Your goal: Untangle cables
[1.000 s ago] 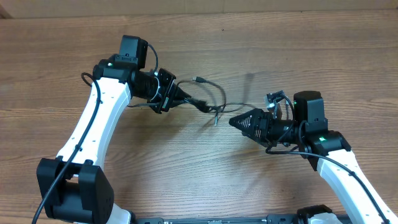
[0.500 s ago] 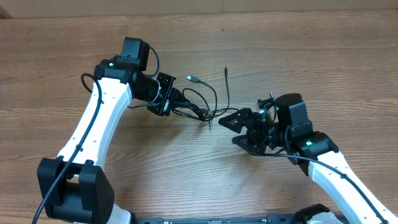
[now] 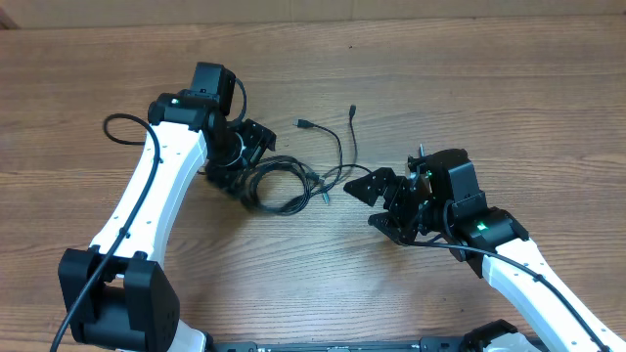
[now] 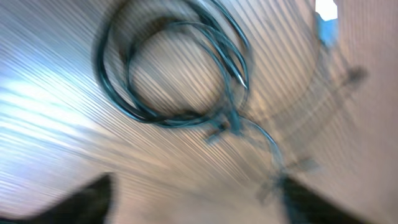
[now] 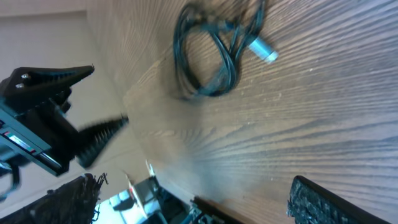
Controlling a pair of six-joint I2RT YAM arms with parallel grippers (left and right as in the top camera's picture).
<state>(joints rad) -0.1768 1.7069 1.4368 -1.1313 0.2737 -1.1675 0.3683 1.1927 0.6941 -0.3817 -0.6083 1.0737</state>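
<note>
View from above of a wooden desk (image 3: 489, 78) with two white and black robot arms reaching in from the near edge. The cables (image 3: 279, 168) lie on the desk between the arms, left of centre: thin black cords wound into a loose, flat coil. Two loose strands run from the coil toward the far side of the desk. One ends in a small silvery plug (image 3: 303, 123), the other in a dark plug (image 3: 352, 110). The left tool (image 3: 249, 164) sits at the left edge of the coil, over its nearest loops, released, with its two fingers spread apart and nothing between them. In the blurred left wrist view, the cables (image 4: 165, 119) show as a round coil lying flat on the wood ahead of the left tool (image 4: 196, 180), whose dark fingertips stand wide at the bottom corners. The right tool (image 3: 372, 203) is just right of the coil, apart from it, also released, with its fingers fanned open toward the cords. In the right wrist view, the cables (image 5: 214, 90) lie on the wood beyond the right tool (image 5: 193, 186), with a silvery plug (image 5: 263, 50) beside the loops.
</note>
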